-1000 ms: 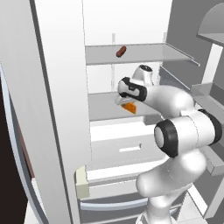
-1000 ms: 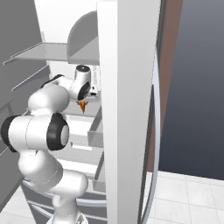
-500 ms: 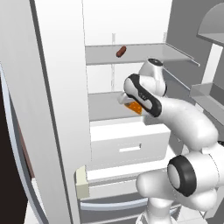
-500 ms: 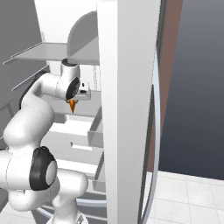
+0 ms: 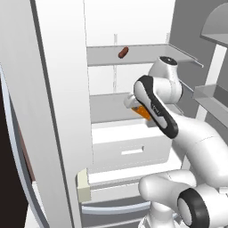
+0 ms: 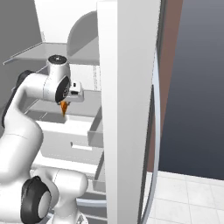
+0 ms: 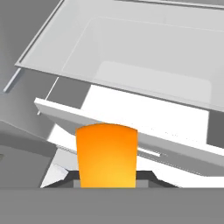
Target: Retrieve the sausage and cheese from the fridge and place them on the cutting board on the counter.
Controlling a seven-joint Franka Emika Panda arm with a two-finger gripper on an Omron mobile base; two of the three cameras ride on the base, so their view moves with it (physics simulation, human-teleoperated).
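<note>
While my gripper (image 5: 136, 106) stays clamped on the cheese (image 7: 106, 155) mid-frame, the fridge (image 5: 58, 111) stands open; the sausage (image 5: 123, 52) lies on its upper shelf (image 5: 147, 54).

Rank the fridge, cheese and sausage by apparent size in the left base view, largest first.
1. fridge
2. cheese, partly hidden by the arm and nearer the camera
3. sausage, on the upper shelf, farther back

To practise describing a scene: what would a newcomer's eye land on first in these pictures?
The bright orange cheese stands out most, clamped in the shut gripper in front of the open fridge. Next comes the reddish-brown sausage, lying alone on the upper shelf above the arm. Below the gripper, a white drawer spans the fridge interior.
</note>
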